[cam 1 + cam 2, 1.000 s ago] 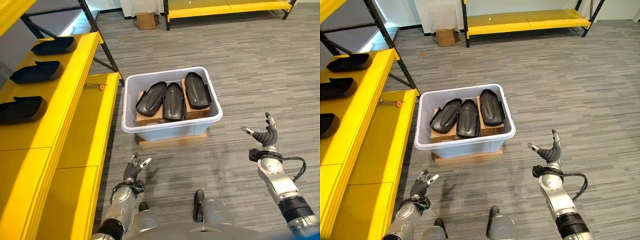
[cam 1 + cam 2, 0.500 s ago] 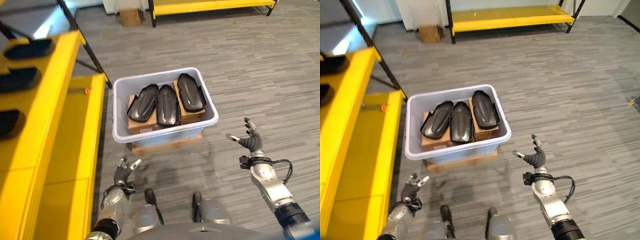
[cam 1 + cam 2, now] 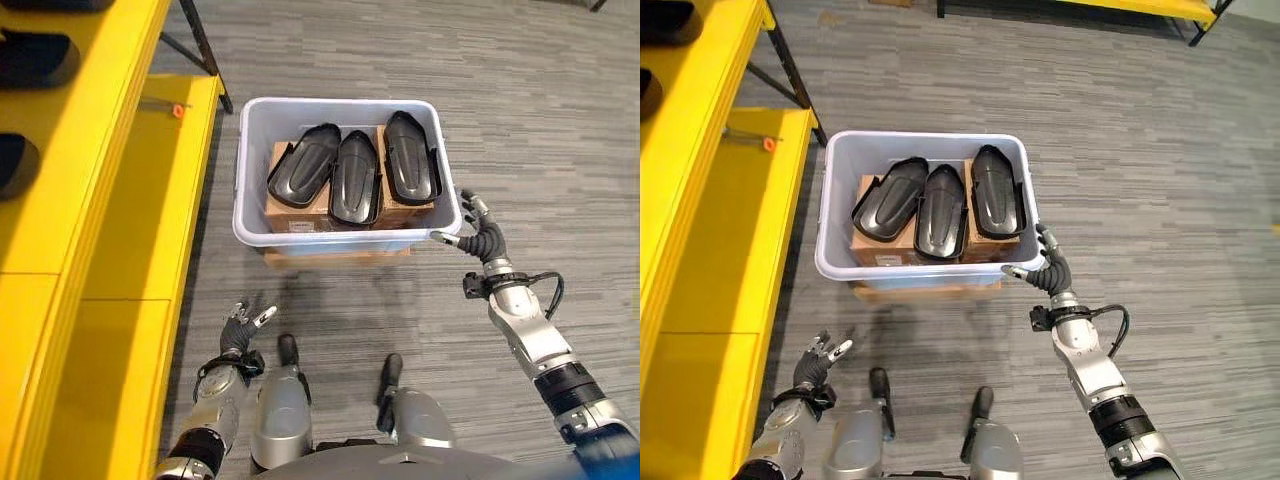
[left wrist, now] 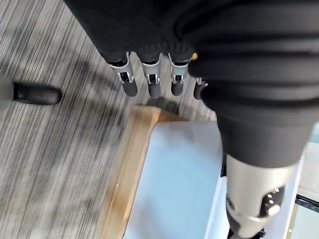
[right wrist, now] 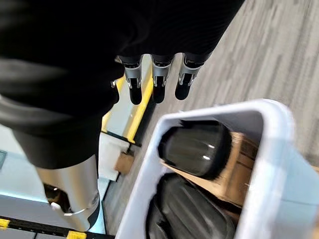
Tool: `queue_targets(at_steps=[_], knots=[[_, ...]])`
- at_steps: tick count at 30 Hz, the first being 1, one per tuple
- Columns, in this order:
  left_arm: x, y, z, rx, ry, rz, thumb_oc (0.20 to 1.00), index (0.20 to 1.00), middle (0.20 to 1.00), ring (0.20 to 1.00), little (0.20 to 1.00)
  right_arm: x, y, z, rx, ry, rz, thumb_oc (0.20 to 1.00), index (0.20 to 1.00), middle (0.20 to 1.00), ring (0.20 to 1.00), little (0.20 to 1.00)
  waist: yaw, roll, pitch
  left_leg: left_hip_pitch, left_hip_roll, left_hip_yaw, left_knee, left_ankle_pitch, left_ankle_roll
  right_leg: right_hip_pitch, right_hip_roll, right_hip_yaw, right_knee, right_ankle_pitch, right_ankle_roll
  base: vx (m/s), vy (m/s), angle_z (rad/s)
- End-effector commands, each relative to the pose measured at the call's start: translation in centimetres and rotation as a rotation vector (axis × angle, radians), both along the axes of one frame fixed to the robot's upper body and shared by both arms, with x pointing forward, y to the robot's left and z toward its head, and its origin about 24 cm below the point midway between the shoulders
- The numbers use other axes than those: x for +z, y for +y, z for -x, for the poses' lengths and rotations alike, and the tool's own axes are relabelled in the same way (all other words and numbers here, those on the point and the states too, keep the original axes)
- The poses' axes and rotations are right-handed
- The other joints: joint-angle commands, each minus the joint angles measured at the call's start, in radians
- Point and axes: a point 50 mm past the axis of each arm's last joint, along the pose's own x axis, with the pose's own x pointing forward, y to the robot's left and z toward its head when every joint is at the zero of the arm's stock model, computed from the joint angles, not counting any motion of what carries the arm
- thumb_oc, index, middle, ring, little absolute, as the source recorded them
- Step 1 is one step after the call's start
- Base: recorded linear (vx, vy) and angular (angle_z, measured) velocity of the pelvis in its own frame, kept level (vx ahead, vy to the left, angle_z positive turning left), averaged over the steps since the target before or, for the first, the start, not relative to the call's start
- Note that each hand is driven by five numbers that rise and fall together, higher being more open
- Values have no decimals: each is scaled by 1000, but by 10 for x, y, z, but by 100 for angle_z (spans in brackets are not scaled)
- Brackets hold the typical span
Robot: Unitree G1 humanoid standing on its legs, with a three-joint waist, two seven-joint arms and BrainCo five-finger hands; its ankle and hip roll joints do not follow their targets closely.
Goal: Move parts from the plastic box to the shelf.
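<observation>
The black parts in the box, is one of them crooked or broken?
Yes, one is crooked. Of the three black parts in the plastic box, the leftmost part lies slanted, while the middle part and the right part lie almost straight. None looks broken.

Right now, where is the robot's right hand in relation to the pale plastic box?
In the left eye view, the right hand is open beside the near right corner of the pale plastic box, close to its rim, near the rightmost black part.
</observation>
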Motion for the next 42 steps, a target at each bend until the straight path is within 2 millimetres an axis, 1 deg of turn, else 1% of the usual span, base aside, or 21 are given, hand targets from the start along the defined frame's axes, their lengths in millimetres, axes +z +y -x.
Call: queue_targets(at_steps=[1,2,3,4,5,7,9,11,15,16,17,22,26,30,31,32,34,36,38,39,42], knots=[[13,6,4,-33,-79,-57,1000,1000,1000,1000,1000,18,4,-2,18,-104,-27,1000,1000,1000,1000,1000,11,16,-49,63,17,-28,-115,33,6,-13,-17,6,53,22,28,74,-112,4],[14,7,3,-24,-84,-55,1000,1000,1000,1000,1000,18,3,-2,-7,-112,-6,1000,1000,1000,1000,1000,5,15,-45,73,15,-33,-123,30,3,-25,-9,16,-1,30,30,148,-226,14],[16,9,2,-24,-93,-67,1000,1000,1000,1000,1000,19,1,-3,-57,-122,22,1000,1000,1000,1000,1000,-8,7,-42,87,10,-41,-136,21,-3,-44,-2,44,-120,66,44,264,-413,17],[17,9,3,-22,-94,-78,1000,1000,1000,1000,1000,15,0,-4,-80,-112,29,1000,1000,1000,1000,1000,-15,-3,-40,107,11,-46,-137,1,-7,-77,-22,82,-191,157,66,348,-504,36],[14,5,8,-23,-88,-77,1000,1000,1000,1000,1000,13,-3,-1,-75,-107,49,1000,1000,1000,1000,1000,-25,1,-52,110,17,-58,-153,14,-16,-52,4,100,-234,128,76,325,-442,41],[14,-1,9,-33,-94,-68,1000,1000,1000,1000,1000,14,-2,0,-58,-112,76,1000,1000,1000,1000,1000,-23,10,-57,106,24,-49,-163,32,-32,-29,11,75,-254,115,66,149,-213,48],[16,-4,5,-60,-105,-64,1000,1000,1000,1000,1000,21,-2,-2,-43,-147,113,1000,1000,1000,1000,1000,-22,23,-55,93,33,-52,-171,52,-47,-24,19,70,-259,101,54,65,-139,31],[16,-7,4,-78,-102,-35,1000,1000,1000,1000,1000,35,0,-7,-25,-200,154,1000,1000,1000,1000,1000,-20,42,-53,88,45,-56,-191,77,-65,-24,26,56,-255,84,39,78,-100,27],[15,-11,3,-117,-97,-30,1000,1000,1000,1000,1000,62,0,-17,-6,-287,222,1000,1000,1000,1000,1000,-17,62,-42,74,56,-64,-204,98,-78,-37,30,47,-239,66,26,57,-29,4],[17,-11,-2,-135,-98,-32,1000,1000,1000,1000,1000,78,2,-25,-8,-320,226,1000,1000,1000,1000,1000,-15,69,-24,54,55,-72,-192,96,-78,-63,29,46,-212,56,23,55,-39,4],[19,-11,-6,-148,-105,-39,1000,1000,1000,1000,1000,86,6,-30,-11,-341,238,1000,1000,1000,1000,1000,-13,74,-10,40,53,-77,-184,94,-78,-80,29,44,-196,51,20,28,-25,7],[29,-11,-18,-143,-137,-39,1000,1000,1000,1000,1000,108,10,-40,-50,-398,275,1000,1000,1000,1000,1000,-8,90,38,-9,42,-93,-148,83,-72,-137,20,47,-152,44,17,-10,21,8],[40,-16,-30,-141,-190,-13,1000,1000,1000,1000,1000,134,8,-53,-103,-456,301,1000,1000,1000,1000,1000,1,115,96,-96,24,-114,-89,71,-64,-227,10,57,-90,30,9,-49,33,9],[45,-21,-37,-146,-206,20,1000,1000,1000,1000,1000,155,14,-59,-78,-513,230,1000,1000,1000,1000,1000,10,130,113,-171,8,-130,-54,66,-57,-302,5,62,-55,22,4,-70,39,9],[47,-25,-38,-156,-211,6,1000,1000,1000,1000,1000,167,15,-62,-78,-537,231,1000,1000,1000,1000,1000,17,144,113,-227,-1,-144,-32,67,-55,-361,1,67,-22,14,-1,-37,40,7],[47,-25,-38,-156,-211,6,1000,1000,1000,1000,1000,167,15,-62,-78,-537,231,1000,1000,1000,1000,1000,17,144,113,-227,-1,-144,-32,67,-55,-361,1,67,-22,14,-1,-39,62,9],[50,-29,-39,-147,-236,23,1000,1000,1000,1000,1000,180,23,-64,-78,-582,254,1000,1000,1000,1000,1000,22,161,113,-294,-17,-153,-6,63,-48,-427,-2,74,10,2,-9,-44,58,8],[53,-30,-40,-138,-239,25,1000,1000,1000,1000,1000,184,28,-64,-113,-598,264,1000,1000,1000,1000,1000,24,171,113,-348,-25,-157,9,67,-45,-486,-4,79,35,-1,-14,-72,48,18],[52,-31,-37,-120,-241,47,1000,1000,1000,1000,1000,181,28,-70,-154,-539,258,1000,1000,1000,1000,1000,30,192,113,-429,-34,-163,32,71,-40,-560,-4,80,61,-7,-28,-67,39,18],[49,-31,-33,-109,-229,56,1000,1000,1000,1000,1000,173,29,-73,-155,-498,227,1000,1000,1000,1000,1000,36,202,113,-440,-33,-170,46,50,-45,-570,-3,85,81,-34,-24,-11,16,13],[47,-31,-30,-109,-230,57,1000,1000,1000,1000,1000,168,25,-77,-217,-475,171,1000,1000,1000,1000,1000,42,210,113,-483,-32,-173,63,52,-44,-606,-3,84,97,-38,-32,-29,-3,4]])
